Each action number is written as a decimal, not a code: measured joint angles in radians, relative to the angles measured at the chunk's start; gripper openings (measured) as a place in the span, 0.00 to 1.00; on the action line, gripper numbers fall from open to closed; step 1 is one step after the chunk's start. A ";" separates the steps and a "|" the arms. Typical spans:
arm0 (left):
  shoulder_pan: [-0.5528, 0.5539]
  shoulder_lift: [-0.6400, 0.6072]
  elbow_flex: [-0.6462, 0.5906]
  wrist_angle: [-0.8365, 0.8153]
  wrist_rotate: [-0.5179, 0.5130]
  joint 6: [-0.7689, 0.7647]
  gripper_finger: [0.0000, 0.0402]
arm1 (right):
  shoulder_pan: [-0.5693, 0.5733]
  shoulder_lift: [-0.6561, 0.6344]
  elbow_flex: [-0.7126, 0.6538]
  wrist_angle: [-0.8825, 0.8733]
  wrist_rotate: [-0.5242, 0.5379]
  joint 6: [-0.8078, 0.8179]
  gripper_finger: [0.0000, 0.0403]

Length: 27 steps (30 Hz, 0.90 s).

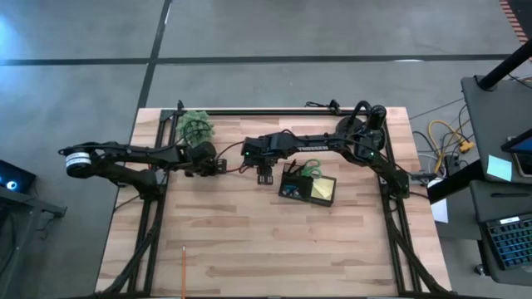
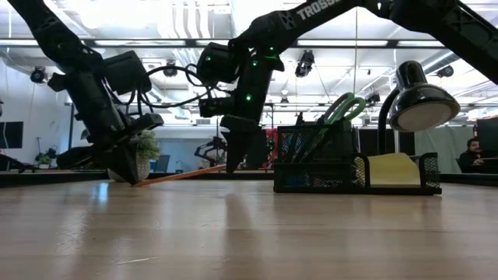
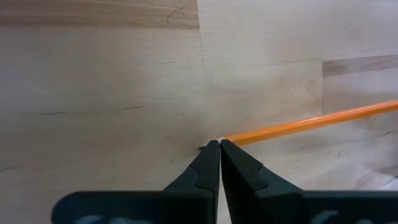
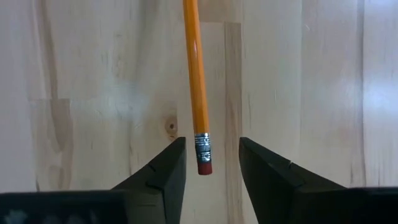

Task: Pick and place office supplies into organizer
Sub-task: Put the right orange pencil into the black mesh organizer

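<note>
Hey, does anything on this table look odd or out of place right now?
Yes. One orange pencil lies alone at the wooden table's near edge, far from the black mesh organizer. Another orange pencil is propped at a slant, its tip pinched by the shut left pincer.

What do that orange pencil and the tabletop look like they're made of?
The pencil: probably painted wood, glossy orange, with a ribbed metal band and a reddish rubber eraser at its end. The table: pale wooden planks, with visible grain, a knot and seams, satin finish.
</note>
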 joint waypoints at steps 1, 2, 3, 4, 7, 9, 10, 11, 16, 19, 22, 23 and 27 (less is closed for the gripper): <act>0.000 0.000 0.000 0.000 0.000 0.000 0.00 | 0.000 0.000 0.000 0.000 0.000 0.003 0.34; 0.000 0.000 0.000 0.000 0.000 0.000 0.00 | 0.000 0.000 0.000 0.000 0.000 0.005 0.33; 0.000 0.000 0.000 0.000 0.000 0.000 0.00 | 0.000 0.000 0.000 0.000 0.000 0.005 0.32; 0.000 0.000 0.000 0.000 0.000 0.000 0.00 | 0.000 0.000 0.000 0.001 0.000 0.005 0.31; 0.000 0.000 0.000 0.000 0.000 0.000 0.00 | 0.000 0.000 0.000 0.000 -0.006 0.005 0.28; 0.000 0.000 0.000 0.000 0.000 -0.001 0.00 | -0.001 0.000 0.000 0.001 -0.024 0.005 0.25; 0.000 0.000 0.000 0.000 0.000 0.000 0.00 | -0.001 0.000 0.000 0.001 -0.024 0.005 0.24; 0.000 0.000 0.000 0.000 0.000 0.000 0.00 | -0.001 0.000 0.000 0.001 -0.024 0.005 0.22; 0.000 0.000 0.000 0.000 0.000 0.000 0.00 | -0.001 0.000 0.000 0.002 -0.024 0.005 0.15; 0.000 0.000 0.000 0.000 0.000 0.000 0.00 | -0.001 0.000 0.000 0.004 -0.024 0.005 0.12; 0.000 0.000 0.000 0.000 0.000 0.000 0.00 | -0.001 0.000 0.000 0.006 -0.023 0.005 0.10; 0.000 0.000 0.000 0.001 0.000 0.000 0.00 | -0.001 0.000 0.000 0.006 -0.024 0.005 0.09; 0.000 0.000 0.000 0.001 0.000 0.000 0.00 | -0.001 0.000 0.000 0.005 -0.024 0.005 0.08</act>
